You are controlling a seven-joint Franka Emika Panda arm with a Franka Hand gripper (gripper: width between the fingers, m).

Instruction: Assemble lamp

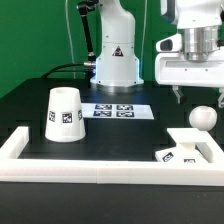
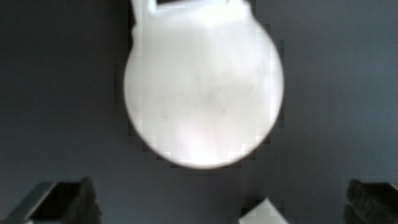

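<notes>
The round white bulb (image 1: 204,117) lies at the exterior view's right, just behind the flat square base (image 1: 186,146) with its tags. My gripper (image 1: 195,92) hangs open and empty a little above the bulb. In the wrist view the bulb (image 2: 205,95) fills the middle as a large white oval, and my gripper (image 2: 217,205) shows its two dark fingers (image 2: 63,200) wide apart with nothing between them. A white corner (image 2: 263,212), probably of the base, shows between them. The cone shade (image 1: 64,113) stands at the exterior view's left, wide end down.
The marker board (image 1: 117,109) lies in the middle at the back, in front of the arm's white pedestal (image 1: 116,60). A long white border rail (image 1: 100,168) runs along the front and turns up both sides.
</notes>
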